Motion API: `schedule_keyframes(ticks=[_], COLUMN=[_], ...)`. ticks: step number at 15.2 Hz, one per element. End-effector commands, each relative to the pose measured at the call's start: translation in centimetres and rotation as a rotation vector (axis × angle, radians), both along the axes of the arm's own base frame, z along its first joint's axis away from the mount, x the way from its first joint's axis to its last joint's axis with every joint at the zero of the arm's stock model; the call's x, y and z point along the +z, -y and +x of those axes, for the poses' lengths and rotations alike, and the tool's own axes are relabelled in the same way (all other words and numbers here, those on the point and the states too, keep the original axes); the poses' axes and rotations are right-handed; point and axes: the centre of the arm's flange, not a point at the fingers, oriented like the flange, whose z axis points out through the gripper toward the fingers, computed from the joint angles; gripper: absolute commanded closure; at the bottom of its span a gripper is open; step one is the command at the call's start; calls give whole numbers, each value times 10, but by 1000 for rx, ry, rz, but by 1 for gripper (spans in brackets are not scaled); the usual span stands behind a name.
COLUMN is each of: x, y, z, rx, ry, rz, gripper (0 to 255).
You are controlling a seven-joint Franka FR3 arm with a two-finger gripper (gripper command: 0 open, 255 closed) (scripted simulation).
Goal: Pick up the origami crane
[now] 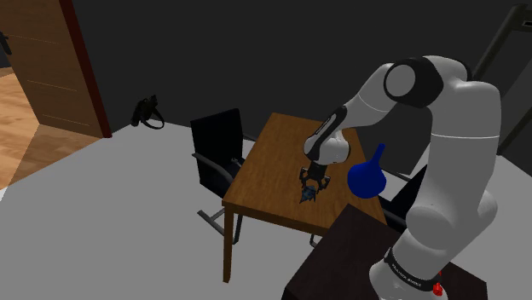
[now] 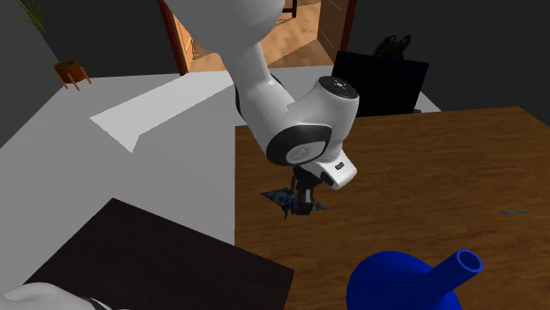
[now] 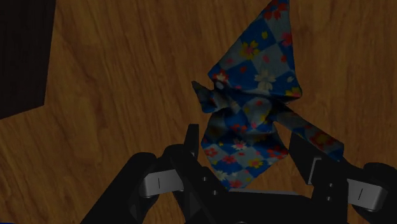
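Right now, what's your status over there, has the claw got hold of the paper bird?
Gripper open around origami crane. Crane low at wooden table, no lift evident. Blue vase alongside, not blocking.

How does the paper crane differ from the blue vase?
The folded paper crane is patterned, blue checks with flowers; the round-bellied blue vase is plain. The crane is angular, the vase rounded with a narrow neck. The crane lies at the black gripper; the vase sits apart. Both rest on the brown wooden table.
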Motion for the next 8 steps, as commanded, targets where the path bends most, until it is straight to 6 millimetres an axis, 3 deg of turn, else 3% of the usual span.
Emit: schedule_keyframes(ticks=[1, 8], x=[-1, 5], y=[-1, 0], z=[0, 0], rx=[1, 1], ry=[-1, -1], rz=[1, 1], gripper=[255, 255])
